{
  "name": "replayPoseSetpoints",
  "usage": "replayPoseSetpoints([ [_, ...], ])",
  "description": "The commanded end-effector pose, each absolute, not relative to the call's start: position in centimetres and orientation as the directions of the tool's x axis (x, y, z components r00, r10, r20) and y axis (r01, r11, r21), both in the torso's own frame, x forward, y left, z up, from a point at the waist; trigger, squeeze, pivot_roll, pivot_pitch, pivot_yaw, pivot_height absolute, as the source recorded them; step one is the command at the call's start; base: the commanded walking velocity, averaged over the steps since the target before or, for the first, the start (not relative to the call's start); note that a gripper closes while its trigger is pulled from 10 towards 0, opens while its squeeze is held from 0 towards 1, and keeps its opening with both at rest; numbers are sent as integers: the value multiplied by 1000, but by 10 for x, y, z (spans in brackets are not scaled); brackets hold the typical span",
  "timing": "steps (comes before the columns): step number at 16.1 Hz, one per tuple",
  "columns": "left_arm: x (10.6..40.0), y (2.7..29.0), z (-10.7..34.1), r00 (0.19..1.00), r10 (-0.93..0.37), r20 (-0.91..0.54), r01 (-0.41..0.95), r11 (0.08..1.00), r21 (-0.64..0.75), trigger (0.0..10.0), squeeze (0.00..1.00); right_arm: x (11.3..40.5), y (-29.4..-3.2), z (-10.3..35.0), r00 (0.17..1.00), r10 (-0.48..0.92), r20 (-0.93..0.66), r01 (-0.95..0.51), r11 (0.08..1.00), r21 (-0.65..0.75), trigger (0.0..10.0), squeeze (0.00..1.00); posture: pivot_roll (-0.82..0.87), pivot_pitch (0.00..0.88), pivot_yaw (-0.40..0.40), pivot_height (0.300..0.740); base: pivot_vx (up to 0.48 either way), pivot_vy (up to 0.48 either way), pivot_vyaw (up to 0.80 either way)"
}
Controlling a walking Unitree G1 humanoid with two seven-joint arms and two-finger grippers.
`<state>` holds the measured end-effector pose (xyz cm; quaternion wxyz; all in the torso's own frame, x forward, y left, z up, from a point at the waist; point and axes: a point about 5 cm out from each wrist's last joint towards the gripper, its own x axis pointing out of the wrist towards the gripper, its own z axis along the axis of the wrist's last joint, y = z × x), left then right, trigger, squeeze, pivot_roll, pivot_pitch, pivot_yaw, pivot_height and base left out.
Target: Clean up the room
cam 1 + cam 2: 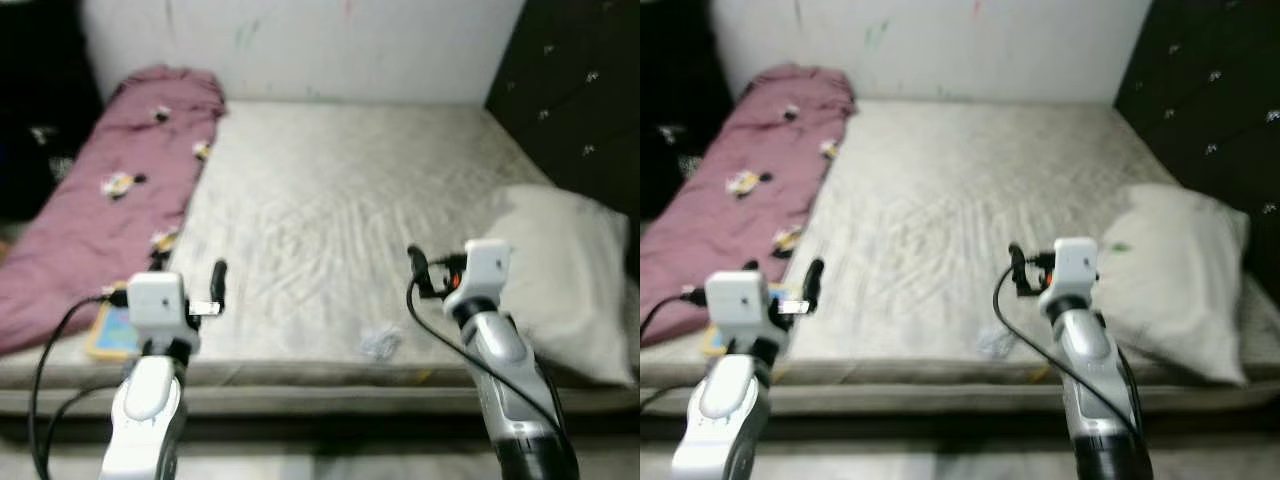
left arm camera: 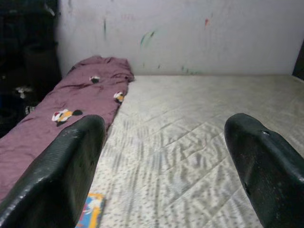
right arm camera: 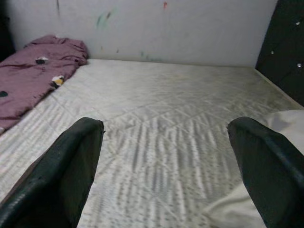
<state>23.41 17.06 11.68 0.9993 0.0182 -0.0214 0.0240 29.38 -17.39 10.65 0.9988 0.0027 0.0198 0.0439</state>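
Observation:
A bare quilted mattress [image 1: 340,200] lies in front of me. A maroon blanket [image 1: 110,210] with cartoon prints runs along its left side. A white pillow [image 1: 570,270] rests at the right, by the dark headboard [image 1: 570,90]. A small colourful book [image 1: 112,330] lies at the front left edge, and a crumpled wrapper [image 1: 380,342] near the front middle. My left gripper [image 2: 161,161] is open above the front left of the mattress, over the book [image 2: 91,209]. My right gripper [image 3: 166,166] is open above the front right, close to the pillow [image 3: 247,199]. Both hold nothing.
A white wall [image 1: 300,45] with faint colour marks backs the bed. Dark clutter [image 1: 40,110] stands in shade to the left of the blanket. The mattress front edge [image 1: 330,385] runs just before my arms.

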Motion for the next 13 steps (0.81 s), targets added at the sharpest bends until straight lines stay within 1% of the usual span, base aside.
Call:
replayPoseSetpoints([
  [1,234,175,118,997,61,47,-63,997,39,10000,0,296,-169,111,994,106,-22,-106,994,11,10000,0,-46,0,-15,740,0,0,0],
  [5,234,174,118,997,49,51,-51,998,36,10000,0,297,-168,110,994,106,-26,-106,994,11,10000,0,-35,0,-23,740,0,0,0],
  [8,235,178,121,998,30,62,-33,998,45,10000,0,303,-159,116,995,100,2,-100,995,19,10000,0,-17,0,-5,740,0,0,-163],
  [11,233,180,121,998,22,65,-25,999,47,10000,0,300,-154,111,995,103,-3,-103,994,27,10000,0,-17,0,1,740,0,0,0],
  [13,234,173,121,997,0,74,-2,1000,22,10000,0,300,-157,108,996,92,-10,-92,995,39,10000,0,-27,0,-4,740,313,0,0],
])
